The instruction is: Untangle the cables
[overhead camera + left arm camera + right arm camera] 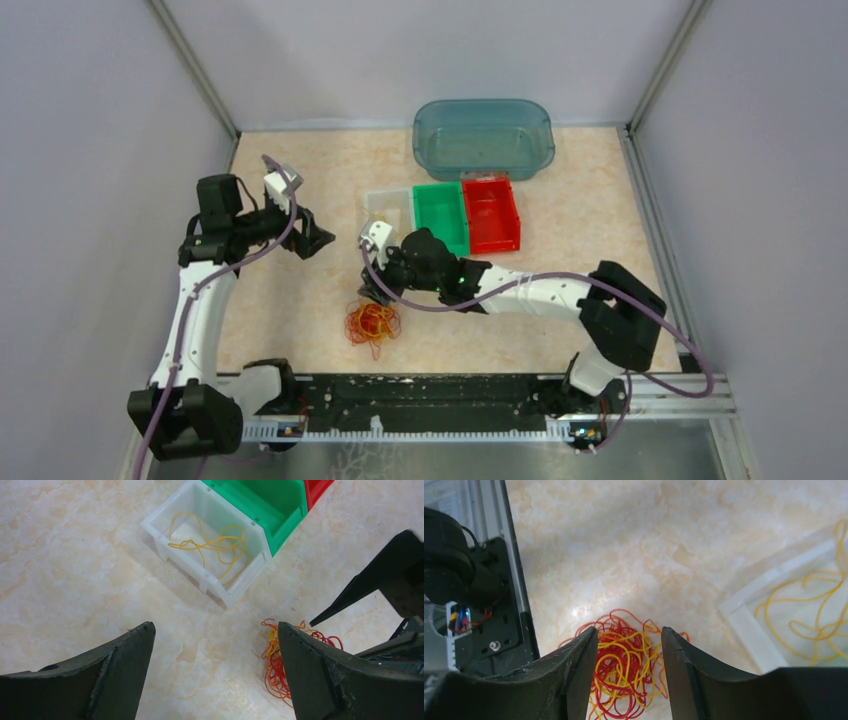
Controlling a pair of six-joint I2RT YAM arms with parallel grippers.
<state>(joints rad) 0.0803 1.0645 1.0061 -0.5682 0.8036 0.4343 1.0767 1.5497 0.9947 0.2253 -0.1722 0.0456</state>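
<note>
The cables [373,324] lie as a small clump of thin red, orange and yellow wires on the marble table, near its front edge. The clump also shows in the right wrist view [629,665] and in the left wrist view [276,662]. My right gripper [374,291] hovers well above the table, just behind the clump, open and holding nothing. My left gripper [318,238] is open wide and empty [215,626], up and left of the clump. Loose yellow wires [212,545] lie in the white bin [165,545].
A white bin [388,205], a green bin [440,217] and a red bin [491,212] stand in a row behind the clump. A teal tub [483,136] sits at the back. The black base rail [420,400] runs along the near edge.
</note>
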